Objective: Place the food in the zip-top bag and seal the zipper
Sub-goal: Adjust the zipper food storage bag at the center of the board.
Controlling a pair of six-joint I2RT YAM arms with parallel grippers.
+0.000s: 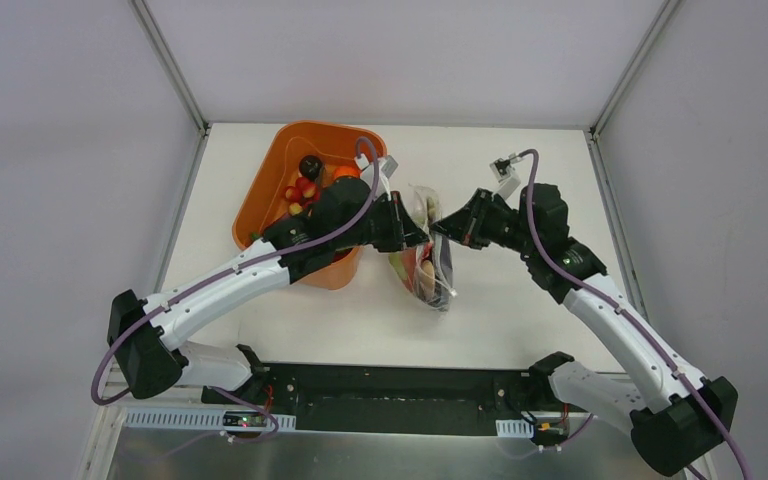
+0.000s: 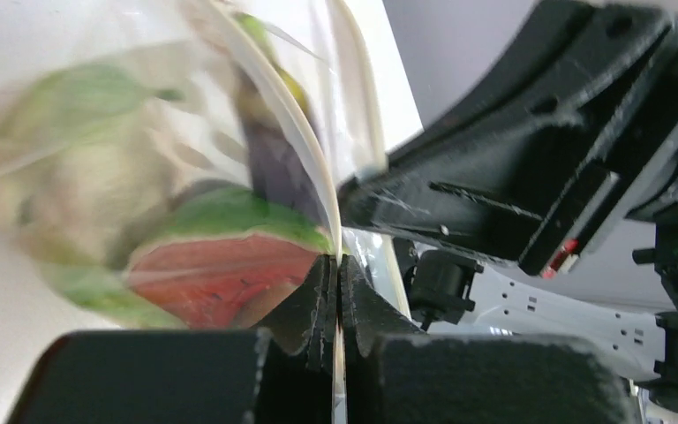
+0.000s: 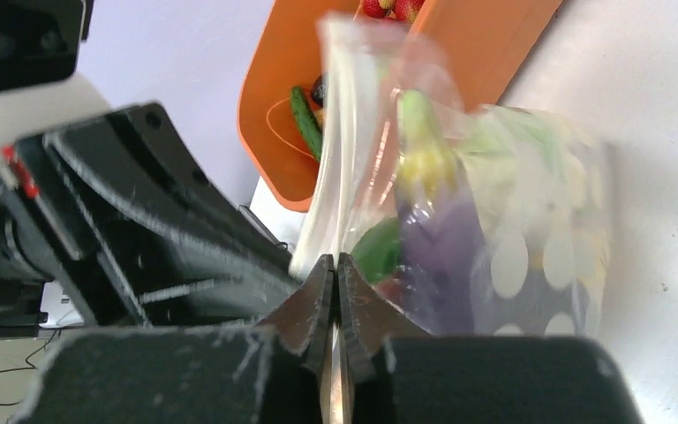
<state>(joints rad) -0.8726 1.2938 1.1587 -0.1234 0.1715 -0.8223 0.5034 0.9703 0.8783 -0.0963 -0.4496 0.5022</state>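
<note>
The dotted clear zip-top bag hangs between my two grippers over the table's middle. Food shows inside it: a red melon slice, a purple eggplant and a green cabbage. My left gripper is shut on the pale zipper strip at the bag's upper edge. My right gripper is shut on the same strip from the other side, close to the left one. In each wrist view the strip runs between the closed fingers.
The orange tub stands left of the bag, with red, green and dark toy food in it; it also shows in the right wrist view. The left arm lies across the tub's near right corner. White walls enclose the table.
</note>
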